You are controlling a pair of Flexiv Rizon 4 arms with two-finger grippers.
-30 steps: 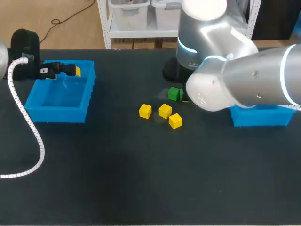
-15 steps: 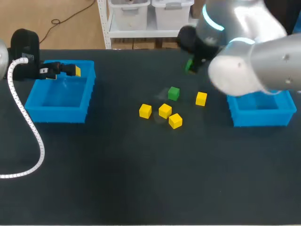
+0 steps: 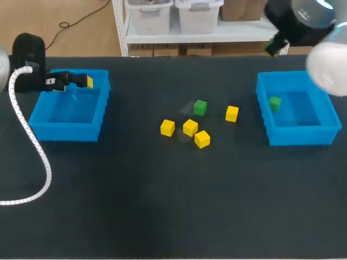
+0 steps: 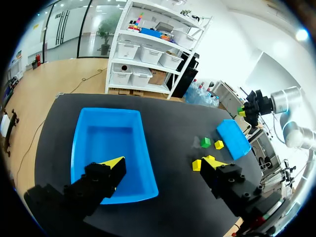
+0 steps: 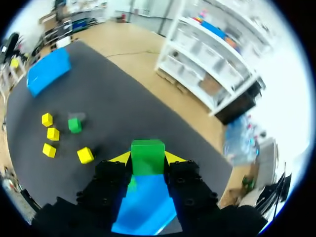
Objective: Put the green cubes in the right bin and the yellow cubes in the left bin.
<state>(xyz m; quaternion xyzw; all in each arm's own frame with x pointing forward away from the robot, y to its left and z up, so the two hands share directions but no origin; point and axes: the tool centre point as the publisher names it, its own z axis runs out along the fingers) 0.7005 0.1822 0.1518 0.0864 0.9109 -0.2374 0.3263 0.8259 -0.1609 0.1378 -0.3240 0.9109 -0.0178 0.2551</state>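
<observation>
My right gripper [image 5: 147,160] is shut on a green cube [image 5: 147,156], held high over the far edge of the right blue bin [image 3: 323,132]. In the head view this gripper [image 3: 272,46] is at the back right. A second green cube [image 3: 275,103] lies inside that bin. A third green cube [image 3: 200,107] sits mid-table beside several yellow cubes [image 3: 190,127], with one yellow cube [image 3: 232,113] nearer the right bin. My left gripper [image 4: 163,165] is open and empty, hovering over the left blue bin [image 4: 81,148], near that bin's [image 3: 40,130] far edge.
A white ribbed cable [image 3: 32,146] hangs from my left arm and loops over the table in front of the left bin. The dark tabletop [image 3: 173,206] stretches bare toward the front edge.
My right arm swung from over the table's middle to the back right, lifting the green cube, and now no longer hides the right bin. The left arm has not moved.
</observation>
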